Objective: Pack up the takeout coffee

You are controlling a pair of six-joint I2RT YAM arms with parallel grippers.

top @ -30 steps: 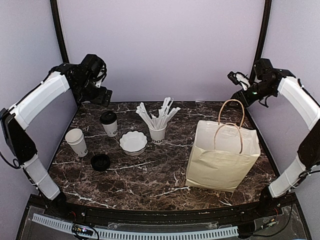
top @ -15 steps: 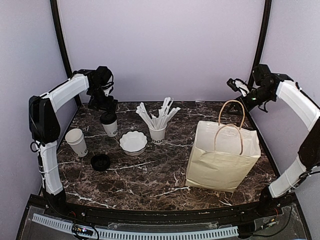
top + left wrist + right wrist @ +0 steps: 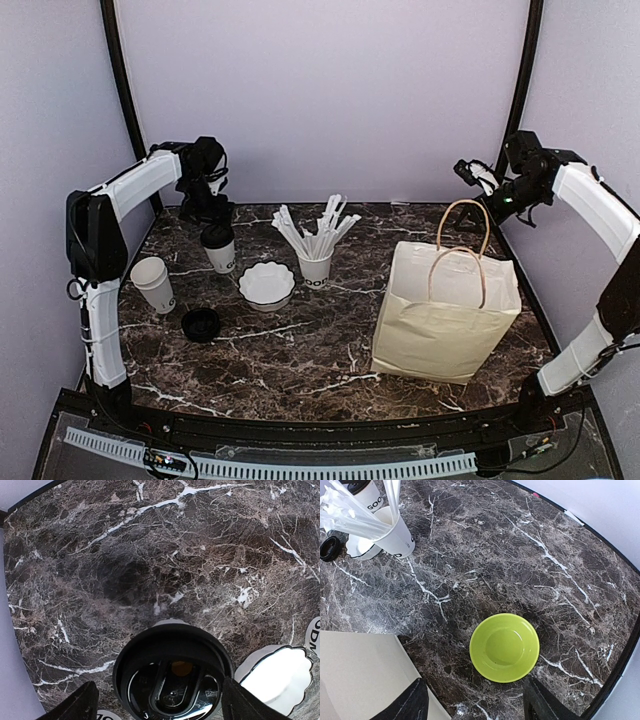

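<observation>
The lidded coffee cup (image 3: 219, 250) stands upright at the far left of the bench (image 3: 320, 350), its black lid on. The left end effector (image 3: 211, 213) hangs directly above it. In the left wrist view its fingers (image 3: 75, 707) are spread to either side of the lid and are not gripping it.

The open coffee cup (image 3: 153, 284), white and without a lid, stands nearer and further left, apart from the first. Its loose black lid (image 3: 200, 324) lies flat on the bench just to the near right of it.

A white scalloped bowl (image 3: 267, 285) sits right of the lidded cup, and a small cup of straws (image 3: 315, 266) stands beyond that.

A tan paper bag (image 3: 445, 315) stands upright on the right half of the bench with its handles up.

The right end effector (image 3: 473, 172) is raised over the far right corner, behind the bag. Its fingers (image 3: 415, 702) are spread and hold nothing. Below them, in the right wrist view, a lime green bowl (image 3: 504, 647) rests on the bench beside the bag's edge.
</observation>
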